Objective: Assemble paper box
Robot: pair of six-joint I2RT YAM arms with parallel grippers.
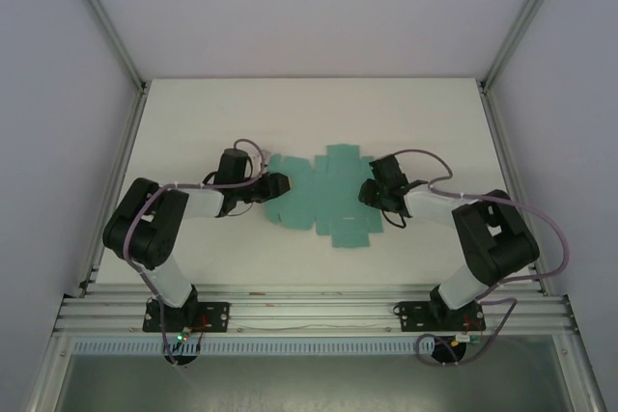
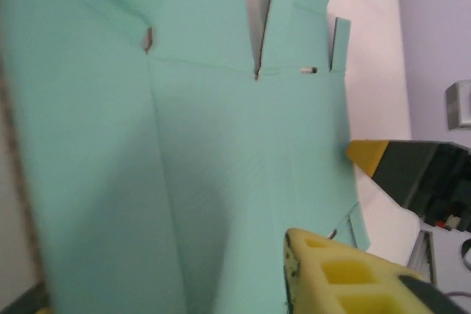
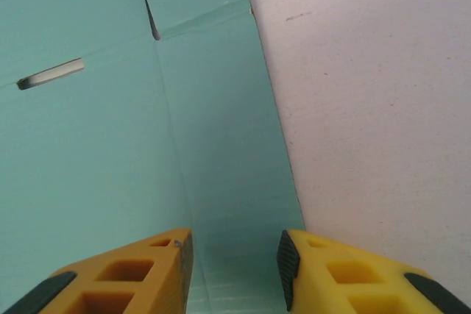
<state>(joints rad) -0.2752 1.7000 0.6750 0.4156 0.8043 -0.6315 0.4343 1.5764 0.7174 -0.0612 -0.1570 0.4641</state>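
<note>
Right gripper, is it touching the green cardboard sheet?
Cannot tell. The right wrist view shows the right gripper open astride the sheet edge, but no plain contact or gap.

White table (image 1: 193,123) carries the unfolded paper box (image 1: 328,202), apparently mostly flat.

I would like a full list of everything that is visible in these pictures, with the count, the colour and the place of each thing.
paper box: one, teal-green, a flat die-cut sheet, middle of the table
table: one, white, under the sheet
frame rail: one, silver, along the table's near edge
left arm: one, black and white, near left
right arm: one, black and white, near right
left fingers: two, yellow, apart, at the sheet's left end
right fingers: two, yellow, apart, over the sheet's right edge
</note>
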